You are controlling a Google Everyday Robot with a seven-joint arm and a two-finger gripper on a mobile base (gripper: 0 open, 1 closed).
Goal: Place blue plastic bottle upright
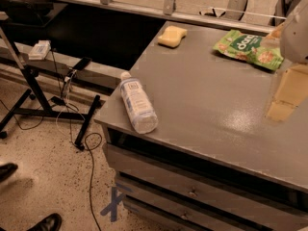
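The blue plastic bottle [137, 105] lies on its side near the front left corner of the grey table [211, 109]. Its white cap points toward the back left and its base sits close to the table's front edge. My gripper [285, 102] hangs at the right edge of the view, close to the camera and above the table's right part. It is far to the right of the bottle and touches nothing that I can see.
A green snack bag [248, 48] lies at the back right and a yellow sponge [172, 36] at the back middle. The table has drawers [192, 192] below. A black stand [33, 88] with cables is on the floor at left, with shoes [45, 223] at bottom left.
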